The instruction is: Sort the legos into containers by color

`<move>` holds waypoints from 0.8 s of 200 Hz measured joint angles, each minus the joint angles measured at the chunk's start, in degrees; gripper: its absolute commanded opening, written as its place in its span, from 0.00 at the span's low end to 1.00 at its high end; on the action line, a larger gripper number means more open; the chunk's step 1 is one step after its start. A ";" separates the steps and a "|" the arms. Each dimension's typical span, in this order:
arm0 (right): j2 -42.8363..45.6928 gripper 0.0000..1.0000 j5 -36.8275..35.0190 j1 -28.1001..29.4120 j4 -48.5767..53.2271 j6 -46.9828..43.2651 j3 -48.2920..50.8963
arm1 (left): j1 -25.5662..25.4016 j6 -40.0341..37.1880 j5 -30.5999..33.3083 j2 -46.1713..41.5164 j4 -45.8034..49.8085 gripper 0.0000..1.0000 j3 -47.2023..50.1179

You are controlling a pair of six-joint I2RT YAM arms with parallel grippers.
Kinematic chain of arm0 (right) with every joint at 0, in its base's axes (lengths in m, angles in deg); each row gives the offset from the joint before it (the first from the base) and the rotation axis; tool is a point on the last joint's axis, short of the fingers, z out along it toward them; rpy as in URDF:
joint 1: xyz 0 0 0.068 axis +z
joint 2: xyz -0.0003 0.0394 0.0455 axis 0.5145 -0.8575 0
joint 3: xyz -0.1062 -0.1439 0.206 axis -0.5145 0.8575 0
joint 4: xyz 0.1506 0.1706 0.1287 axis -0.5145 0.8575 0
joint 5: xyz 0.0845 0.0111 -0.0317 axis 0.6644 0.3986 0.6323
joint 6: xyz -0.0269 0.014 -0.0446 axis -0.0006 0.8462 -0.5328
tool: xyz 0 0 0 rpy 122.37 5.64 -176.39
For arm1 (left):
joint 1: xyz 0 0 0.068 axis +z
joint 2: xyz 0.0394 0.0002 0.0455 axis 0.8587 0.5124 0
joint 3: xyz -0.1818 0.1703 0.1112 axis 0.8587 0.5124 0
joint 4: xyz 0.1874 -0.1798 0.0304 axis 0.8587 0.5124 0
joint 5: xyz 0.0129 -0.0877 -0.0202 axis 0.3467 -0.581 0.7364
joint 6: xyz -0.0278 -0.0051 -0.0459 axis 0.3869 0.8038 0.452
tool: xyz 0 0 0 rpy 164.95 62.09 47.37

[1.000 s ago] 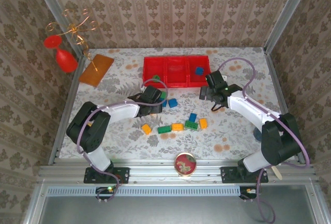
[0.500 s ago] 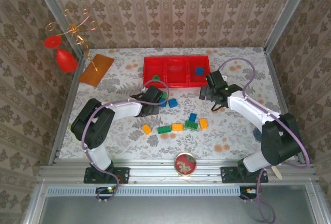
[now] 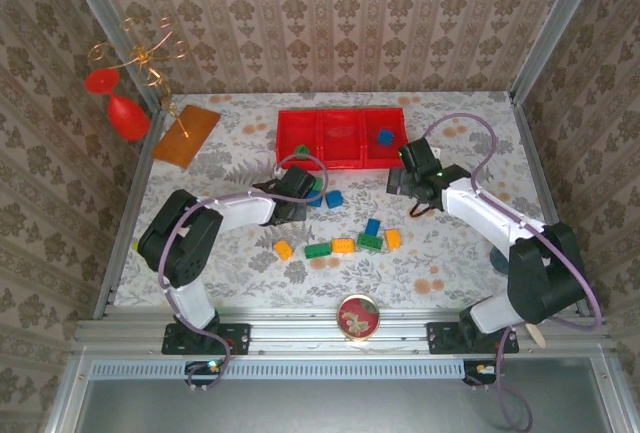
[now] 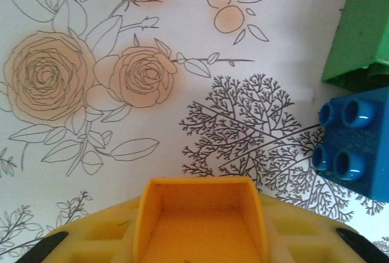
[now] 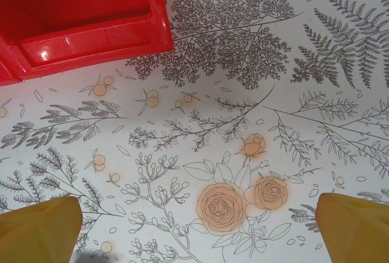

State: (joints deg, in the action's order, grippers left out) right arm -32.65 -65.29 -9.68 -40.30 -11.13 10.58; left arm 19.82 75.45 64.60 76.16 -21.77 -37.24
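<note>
Well inside the rightmost of the red containers (image 3: 345,133), a blue lego (image 3: 385,137).

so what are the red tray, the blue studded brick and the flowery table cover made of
Red rectangular tray: likely moulded plastic, glossy, with bright glare on its wall. Blue studded brick: hard plastic, shiny highlights on the round studs. Flowery table cover: matte printed sheet, no glare; paper or cloth, cannot tell.
</note>
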 measured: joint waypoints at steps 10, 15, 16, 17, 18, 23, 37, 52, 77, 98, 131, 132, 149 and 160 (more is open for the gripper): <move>0.31 1.00 -0.07 0.00 0.00 0.15 0.13 | 0.00 -0.17 0.11 -0.31 0.24 0.32 0.00; 0.42 1.00 -0.17 0.00 -0.02 0.17 0.15 | 0.00 -0.28 0.26 -0.52 0.37 0.32 0.00; 0.46 1.00 -0.17 0.00 0.00 0.17 0.15 | 0.00 -0.31 0.26 -0.57 0.39 0.32 0.00; 0.46 1.00 -0.20 0.00 -0.02 0.17 0.15 | 0.00 -0.35 0.28 -0.61 0.42 0.32 0.00; 0.46 1.00 -0.20 0.00 -0.02 0.17 0.15 | 0.00 -0.37 0.28 -0.66 0.44 0.32 0.00; 0.59 1.00 -0.22 0.00 -0.02 0.26 0.17 | 0.00 -0.52 0.35 -0.98 0.57 0.32 0.00; 0.96 1.00 -0.39 0.00 -0.02 0.48 0.28 | 0.00 -1.01 0.52 -2.05 0.87 0.32 -0.15; 1.42 1.00 -0.46 0.00 -0.02 0.90 0.61 | 0.00 -1.62 0.74 -3.63 1.01 0.32 -0.52; 1.95 1.00 -0.61 0.00 0.00 1.22 1.11 | 0.00 -2.60 0.94 -5.79 1.11 0.32 -1.97; 2.32 1.00 -0.66 0.00 0.00 1.27 1.22 | 0.00 -3.52 0.92 -6.88 1.09 0.32 -3.45; 2.38 1.00 -0.83 0.00 0.00 1.46 1.22 | 0.00 -5.03 0.57 -7.15 1.09 0.32 -5.99; 2.38 1.00 -0.85 0.00 -0.02 1.46 1.22 | 0.00 -5.03 0.52 -7.15 1.09 0.32 -6.03; 2.40 1.00 -0.85 0.00 0.00 1.64 1.22 | -0.11 -5.84 -0.11 -6.99 1.03 0.32 -8.24; 2.40 1.00 -0.85 0.00 0.00 1.75 1.22 | -0.33 -6.27 -0.44 -6.62 0.98 0.32 -10.03</move>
State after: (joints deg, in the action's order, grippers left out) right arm -30.24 -66.14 -9.68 -40.30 -9.38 11.80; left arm 19.49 69.17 64.16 69.53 -20.79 -47.27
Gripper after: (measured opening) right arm 0.999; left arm 0.353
